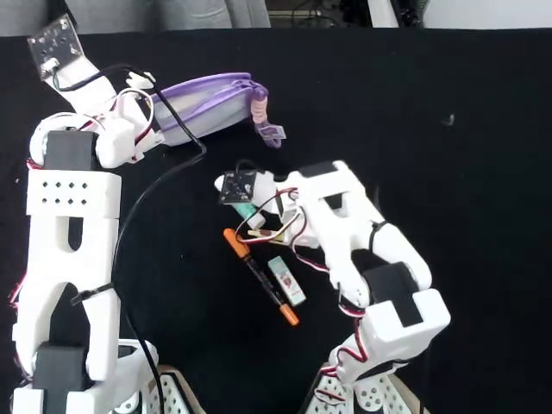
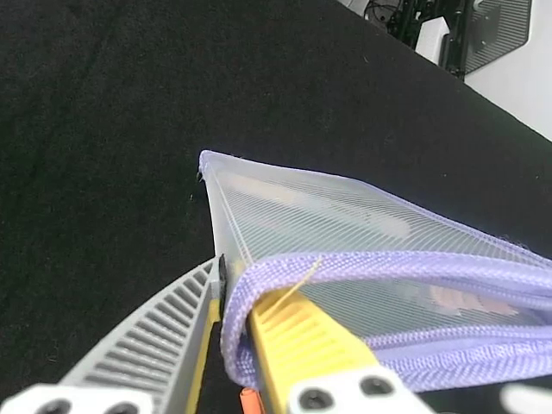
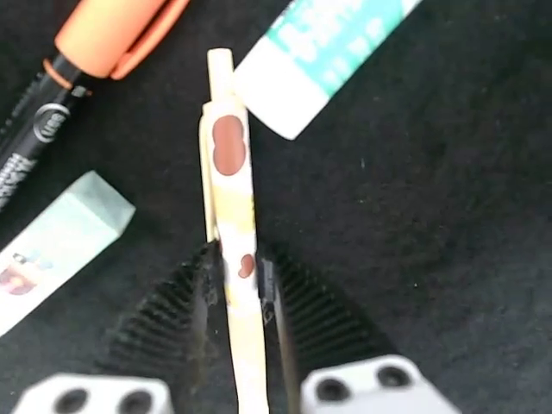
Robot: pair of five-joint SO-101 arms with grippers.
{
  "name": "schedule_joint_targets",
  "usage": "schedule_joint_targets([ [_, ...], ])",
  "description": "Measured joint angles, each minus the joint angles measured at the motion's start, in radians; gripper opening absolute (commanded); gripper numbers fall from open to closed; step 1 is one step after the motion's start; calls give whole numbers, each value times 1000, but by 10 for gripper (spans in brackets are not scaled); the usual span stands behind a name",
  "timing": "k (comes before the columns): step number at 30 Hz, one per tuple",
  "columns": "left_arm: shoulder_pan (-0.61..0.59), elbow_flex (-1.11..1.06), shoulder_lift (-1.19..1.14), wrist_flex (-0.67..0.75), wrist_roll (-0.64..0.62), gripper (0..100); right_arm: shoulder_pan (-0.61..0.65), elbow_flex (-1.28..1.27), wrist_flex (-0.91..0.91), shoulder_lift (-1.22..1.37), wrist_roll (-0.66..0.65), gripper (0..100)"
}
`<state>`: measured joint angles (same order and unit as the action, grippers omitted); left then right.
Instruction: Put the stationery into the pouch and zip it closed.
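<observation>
Pinching the purple-trimmed pouch (image 2: 345, 224) by its zip edge, the left tool (image 2: 235, 289) is holding it at the far side of the desk (image 1: 448, 172), jaws pressed onto the fabric. That mesh wall is looking soft and floppy, so a grip at the rim is probably what is presenting the mouth. Something pale is showing through the translucent side, but I cannot tell what it is. Nearer the arms, the right tool (image 3: 237, 267) is clamping a slim cream pen (image 3: 228, 147) with brown spots, jaws tight on its barrel. The pen is looking light, stiff and smooth, so a hold around the barrel is suiting it. Lying on the desk beside it are an orange marker (image 1: 259, 274), an eraser (image 1: 286, 281) and a white-and-green tube (image 3: 319, 52), all outside the pouch.
</observation>
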<state>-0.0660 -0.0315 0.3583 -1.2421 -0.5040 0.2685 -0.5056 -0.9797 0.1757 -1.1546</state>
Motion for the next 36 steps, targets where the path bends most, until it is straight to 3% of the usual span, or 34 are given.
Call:
schedule_joint_targets([
  [7,0,0,0,0,0,29,-104,2,2,-104,0,11],
  [18,2,0,0,0,0,29,-212,0,-94,-489,0,11],
  [26,38,0,0,0,0,29,-213,0,37,-766,272,11],
  [36,78,0,0,0,0,29,-212,0,265,-910,539,11],
])
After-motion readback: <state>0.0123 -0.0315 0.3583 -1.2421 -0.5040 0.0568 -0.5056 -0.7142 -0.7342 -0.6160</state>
